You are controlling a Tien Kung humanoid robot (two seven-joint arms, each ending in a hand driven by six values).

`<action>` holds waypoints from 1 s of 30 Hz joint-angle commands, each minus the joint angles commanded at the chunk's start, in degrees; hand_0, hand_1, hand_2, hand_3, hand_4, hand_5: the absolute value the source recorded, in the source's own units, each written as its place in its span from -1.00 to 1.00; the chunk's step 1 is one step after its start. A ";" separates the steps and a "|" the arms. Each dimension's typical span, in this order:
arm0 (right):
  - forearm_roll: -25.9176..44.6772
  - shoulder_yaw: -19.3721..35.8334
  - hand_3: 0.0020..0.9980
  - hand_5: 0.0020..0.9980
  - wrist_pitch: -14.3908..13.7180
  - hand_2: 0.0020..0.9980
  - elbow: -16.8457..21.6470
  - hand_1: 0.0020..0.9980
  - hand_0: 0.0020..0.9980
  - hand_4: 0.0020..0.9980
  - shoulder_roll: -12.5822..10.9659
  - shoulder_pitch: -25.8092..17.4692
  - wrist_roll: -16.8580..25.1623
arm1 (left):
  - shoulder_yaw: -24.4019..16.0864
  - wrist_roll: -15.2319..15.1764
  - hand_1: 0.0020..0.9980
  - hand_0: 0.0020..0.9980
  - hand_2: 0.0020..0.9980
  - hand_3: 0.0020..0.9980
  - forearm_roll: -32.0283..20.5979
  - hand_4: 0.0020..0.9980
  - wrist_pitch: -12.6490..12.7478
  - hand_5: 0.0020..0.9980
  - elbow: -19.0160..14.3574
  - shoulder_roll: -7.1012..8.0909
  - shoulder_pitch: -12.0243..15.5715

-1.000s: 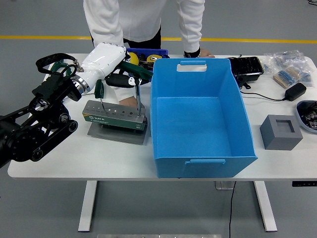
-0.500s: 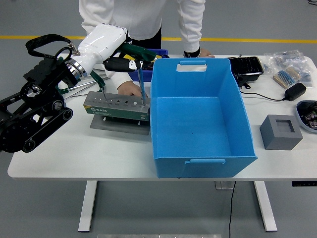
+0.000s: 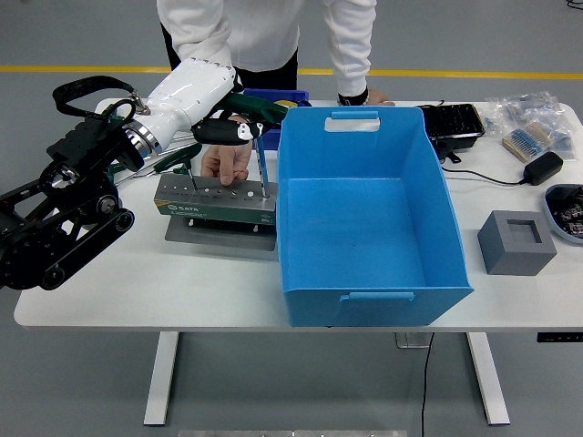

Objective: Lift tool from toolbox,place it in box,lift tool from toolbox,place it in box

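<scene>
tool: green-handled screwdriver (image 3: 259, 150), shaft in right end of grey metal tool block (image 3: 215, 199) | left hand (image 3: 239, 125) fingers closed round handle | step: first lift | next: pull straight up, carry right over big blue plastic box (image 3: 364, 214) | person's hand (image 3: 225, 160) steadies block

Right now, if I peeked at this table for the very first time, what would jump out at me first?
The big blue box in the middle of the table, open and with nothing in it. Just left of it, the robot's left hand reaches over a grey tool holder with tools standing in its holes. A person in white at the far side presses a hand down on that holder.
</scene>
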 joint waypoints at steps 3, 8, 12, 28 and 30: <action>0.05 -0.03 0.12 0.44 0.00 0.43 -0.01 0.28 0.36 0.59 0.02 -0.08 -0.01 | -0.80 0.24 -1.00 -0.66 -0.99 -0.96 1.29 0.37 0.37 0.41 -1.40 0.17 1.33; 0.20 -0.08 0.12 0.44 -0.04 0.43 -0.01 0.28 0.36 0.59 0.13 -0.18 0.01 | -1.81 0.72 -1.00 -0.67 -0.99 -0.96 2.15 0.37 0.56 0.41 -3.14 0.55 3.39; 0.20 -0.07 0.12 0.44 -0.06 0.43 -0.02 0.28 0.36 0.59 0.20 -0.24 0.03 | -2.80 0.91 -1.00 -0.67 -0.99 -0.96 2.57 0.37 0.58 0.41 -4.24 1.01 4.58; -0.29 0.37 0.12 0.44 -0.16 0.43 -0.07 0.28 0.36 0.59 0.40 -0.74 -0.19 | -6.17 2.00 -1.00 -0.67 -0.99 -0.96 3.03 0.36 -0.50 0.40 -8.43 2.01 5.18; -0.18 0.31 0.12 0.44 -0.17 0.43 -0.08 0.28 0.36 0.59 0.42 -0.77 -0.16 | -6.74 2.28 -1.00 -0.67 -0.99 -0.96 3.35 0.36 -0.79 0.40 -9.13 2.07 5.39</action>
